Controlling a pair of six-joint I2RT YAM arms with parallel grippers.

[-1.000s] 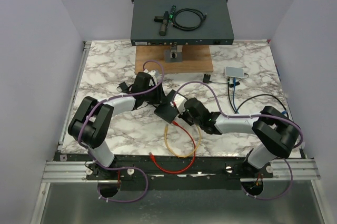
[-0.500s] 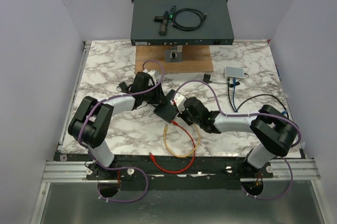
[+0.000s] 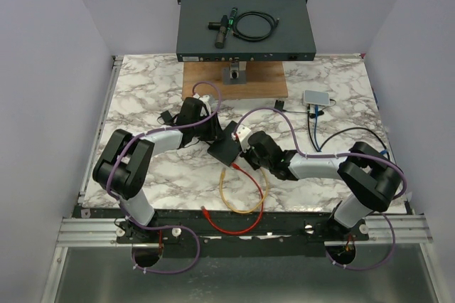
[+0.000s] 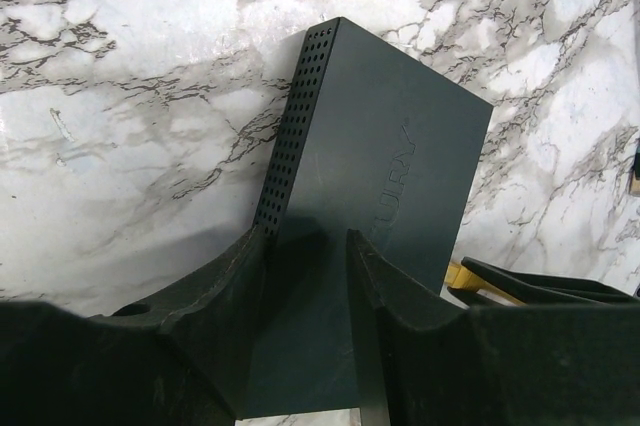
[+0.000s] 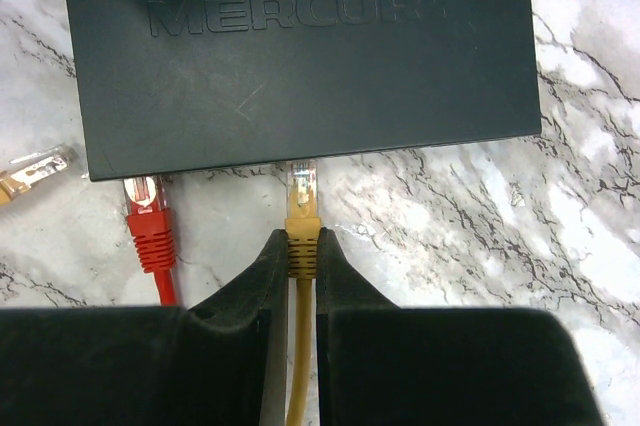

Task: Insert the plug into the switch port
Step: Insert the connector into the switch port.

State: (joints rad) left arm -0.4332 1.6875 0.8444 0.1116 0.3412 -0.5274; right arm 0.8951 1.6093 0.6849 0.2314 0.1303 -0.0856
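Note:
The small dark switch [image 3: 226,149] marked MERCURY lies mid-table. It fills the top of the right wrist view [image 5: 300,46] and stands between my fingers in the left wrist view [image 4: 390,166]. My left gripper [image 3: 212,132] [image 4: 307,238] is closing on the switch, one finger along its perforated side. My right gripper [image 3: 243,152] [image 5: 296,241] is shut on the yellow plug [image 5: 303,211]. The plug's clear tip reaches the switch's near edge. A red plug [image 5: 148,221] sits at the same edge, to the left.
A large rack switch [image 3: 245,25] at the back carries a coiled black cable [image 3: 254,25]. A wooden board [image 3: 234,81] lies before it. A white adapter [image 3: 316,97] with blue leads sits right. Yellow [image 3: 245,193] and red [image 3: 234,226] cable loops lie near the front edge. A loose plug [image 5: 35,171] lies left.
My right gripper has edged forward with the yellow plug toward the switch's edge. The switch and my left gripper have stayed in place.

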